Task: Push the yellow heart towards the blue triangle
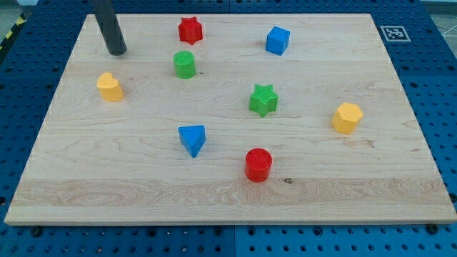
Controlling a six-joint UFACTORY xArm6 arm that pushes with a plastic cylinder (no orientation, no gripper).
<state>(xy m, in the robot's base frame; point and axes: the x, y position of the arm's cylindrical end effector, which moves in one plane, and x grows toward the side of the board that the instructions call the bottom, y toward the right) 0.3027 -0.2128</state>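
Note:
The yellow heart (pixel 110 87) lies near the board's left side. The blue triangle (pixel 192 138) lies to its lower right, near the board's middle. My tip (pixel 116 51) rests on the board at the top left, just above the yellow heart and a little to its right, with a small gap between them. The rod rises from it out of the view's top.
A red star (pixel 190 30), a green cylinder (pixel 185 63) and a blue cube (pixel 278 40) lie near the top. A green star (pixel 263 99) sits at centre right, a yellow hexagon (pixel 347 117) at the right, a red cylinder (pixel 258 164) near the bottom. The wooden board (pixel 400 178) ends at blue pegboard.

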